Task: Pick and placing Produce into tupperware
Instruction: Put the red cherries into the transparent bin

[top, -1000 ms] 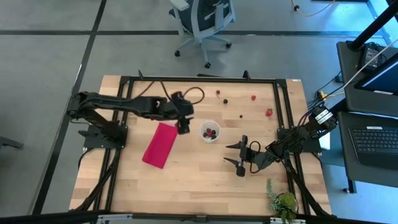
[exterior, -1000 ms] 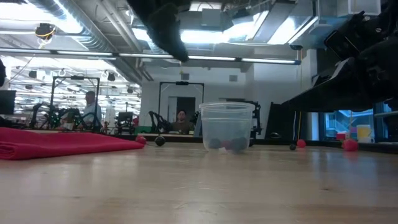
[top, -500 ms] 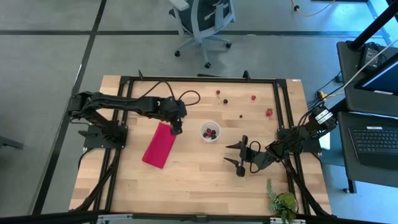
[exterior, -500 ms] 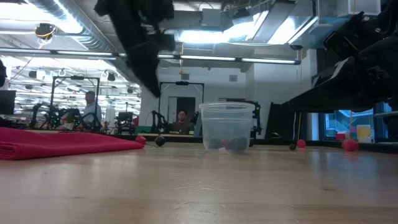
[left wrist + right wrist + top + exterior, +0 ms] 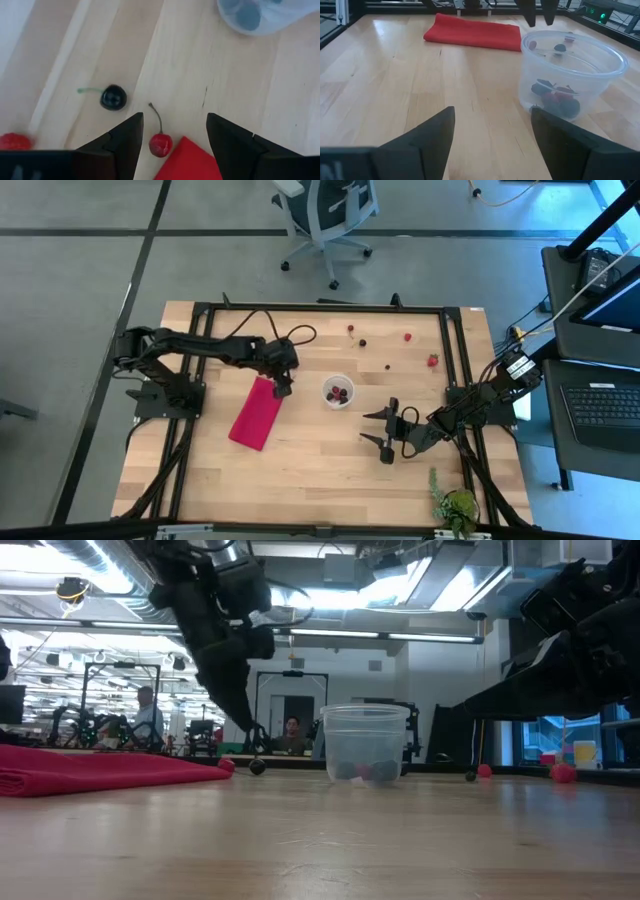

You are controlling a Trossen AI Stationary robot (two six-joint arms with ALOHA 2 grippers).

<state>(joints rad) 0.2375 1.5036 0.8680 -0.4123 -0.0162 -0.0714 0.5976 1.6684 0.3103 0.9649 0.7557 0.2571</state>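
The table (image 5: 320,470) is showing a pale, light-wood grain inside a black frame (image 5: 320,308). The folded cloth (image 5: 256,413) is appearing magenta from above and red at table level. The tupperware (image 5: 570,75) is reading as clear, whitish plastic, with dark red and bright red produce (image 5: 559,100) showing through its wall. One loose cherry (image 5: 113,97) is looking near-black with a green stem; another (image 5: 160,145) is glowing bright red. Both arms are presenting as dark. The leafy plant (image 5: 455,505) is showing green.
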